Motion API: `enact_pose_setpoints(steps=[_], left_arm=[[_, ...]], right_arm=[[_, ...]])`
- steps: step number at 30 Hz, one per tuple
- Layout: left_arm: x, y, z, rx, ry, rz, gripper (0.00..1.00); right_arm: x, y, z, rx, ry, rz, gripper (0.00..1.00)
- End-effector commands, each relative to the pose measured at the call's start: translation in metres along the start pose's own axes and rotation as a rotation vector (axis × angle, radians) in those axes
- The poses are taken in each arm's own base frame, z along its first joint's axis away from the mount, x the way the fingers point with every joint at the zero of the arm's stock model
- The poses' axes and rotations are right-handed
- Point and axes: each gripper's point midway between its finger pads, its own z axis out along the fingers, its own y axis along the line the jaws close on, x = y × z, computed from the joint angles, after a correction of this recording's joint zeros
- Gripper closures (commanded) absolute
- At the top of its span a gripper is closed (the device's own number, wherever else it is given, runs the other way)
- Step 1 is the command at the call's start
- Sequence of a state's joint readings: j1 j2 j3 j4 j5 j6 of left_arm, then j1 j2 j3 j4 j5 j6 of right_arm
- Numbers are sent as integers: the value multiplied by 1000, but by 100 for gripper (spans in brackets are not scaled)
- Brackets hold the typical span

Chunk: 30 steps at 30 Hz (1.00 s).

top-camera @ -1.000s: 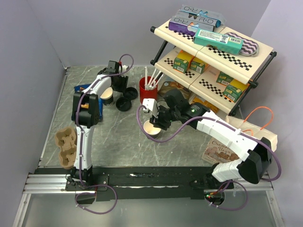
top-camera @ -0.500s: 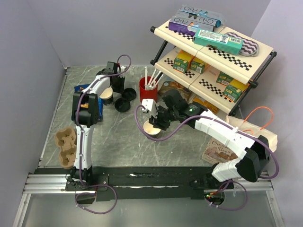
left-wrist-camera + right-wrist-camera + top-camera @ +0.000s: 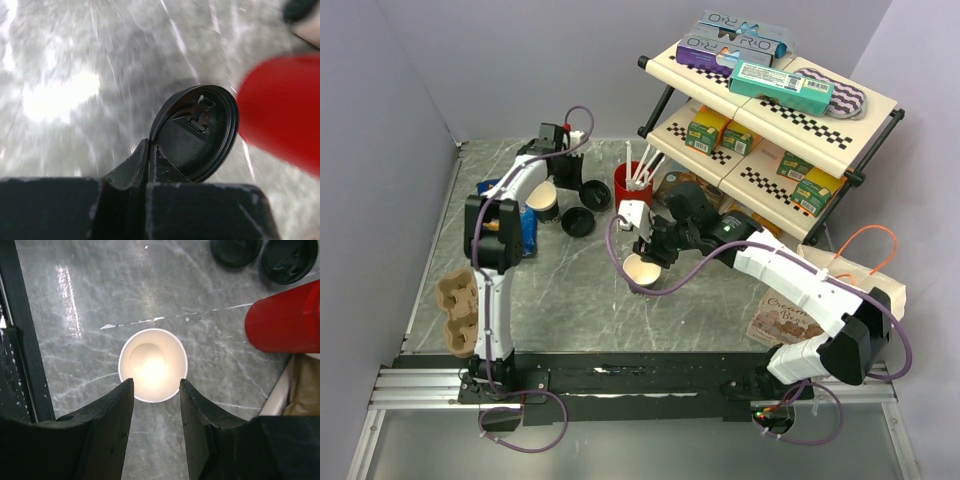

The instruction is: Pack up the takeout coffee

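A grey marbled table (image 3: 580, 300) is sitting between pale lilac walls, with a cream two-tier shelf rack (image 3: 665, 58) of boxed goods standing at its far right. The left arm is reaching to the far middle of the table. There the left fingers (image 3: 132, 165) are pressing together on the near rim of a round black plastic lid (image 3: 192, 135), pinching it. The lid is showing a moulded face to the wrist camera (whether it is resting on the table or hanging just off it cannot be told).

Just right of that lid a tall red plastic cup (image 3: 630, 190) is standing upright, holding white straws (image 3: 638, 165). A second round black lid (image 3: 582, 222) is lying a little nearer. Left of the two lids, a small paper cup with a dark sleeve (image 3: 548, 205) is standing open.

The takeout coffee, a small open paper cup with a cream-white inside (image 3: 150, 357), is facing mouth-up at the middle of the table, nearer than the red cup and apart from it. The right fingers (image 3: 112, 415) are pointing down at it at a slant. They are standing half spread, hovering above its mouth and not touching it.

A brown moulded-pulp cup carrier (image 3: 458, 310) is lying at the near left, well apart from both paper cups.
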<state>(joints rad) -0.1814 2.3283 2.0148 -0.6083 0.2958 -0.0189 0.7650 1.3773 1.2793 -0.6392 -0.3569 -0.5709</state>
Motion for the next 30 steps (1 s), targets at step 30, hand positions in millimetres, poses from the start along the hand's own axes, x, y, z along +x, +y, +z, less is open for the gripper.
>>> enact_pose_setpoints(steps=[30], left_arm=[[34,-219,-237,113,-603,794,99]], right_arm=[[-14,-22,-107,225,-199,255,50]])
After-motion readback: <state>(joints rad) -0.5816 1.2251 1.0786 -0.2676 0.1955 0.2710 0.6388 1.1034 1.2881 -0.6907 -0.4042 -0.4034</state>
